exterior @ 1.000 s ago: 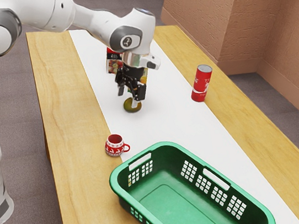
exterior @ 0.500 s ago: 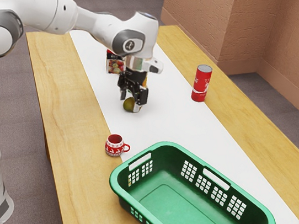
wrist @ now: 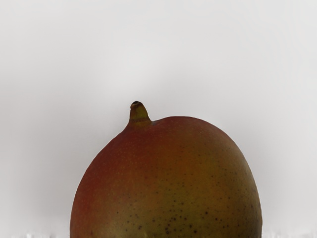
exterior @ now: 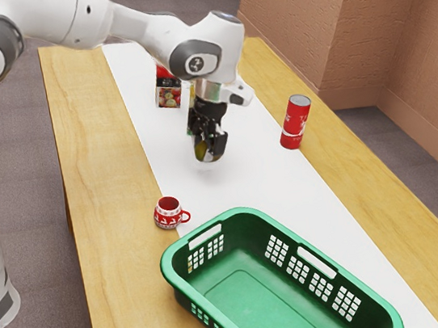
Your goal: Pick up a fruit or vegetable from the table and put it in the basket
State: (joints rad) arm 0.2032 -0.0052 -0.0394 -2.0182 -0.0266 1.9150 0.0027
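Mango [wrist: 168, 183], round, stub-stemmed, skin dark-speckled, is clamped in the black claw [exterior: 210, 152].

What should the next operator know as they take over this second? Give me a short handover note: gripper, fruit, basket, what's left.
Gripper: the black two-finger gripper is shut on the red-and-green, speckled mango, which looks to be just above the white table runner.
Basket: the green plastic basket stands on the table, with the red-and-white patterned mug close by its rim.
Done: mango grasped, apparently lifted.
Left: carry it over the basket, lower, release. I'd probably raise it further first, to clear the rim and mug.
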